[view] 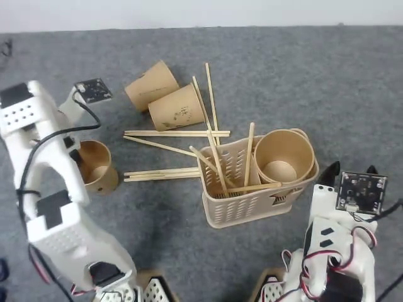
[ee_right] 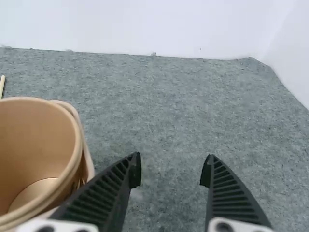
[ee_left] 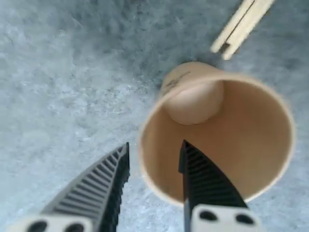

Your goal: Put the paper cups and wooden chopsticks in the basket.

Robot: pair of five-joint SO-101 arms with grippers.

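One cup [view: 284, 155]: inside basket [view: 252, 204], near right.
Left tool [ee_left: 155, 144]: parted, straddling rim of left cup [ee_left: 227, 125], unclamped.
Right tool [ee_right: 172, 155]: parted, beside basket.
Risk: rim crumpling or slipping under clamp; cup dropped short.

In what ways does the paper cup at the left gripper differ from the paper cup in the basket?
The loose cup sits on the carpet; the stowed cup is inside the basket. The left gripper straddles the loose cup's rim, one finger inside; no gripper touches the stowed cup. Both are brown paper cups.
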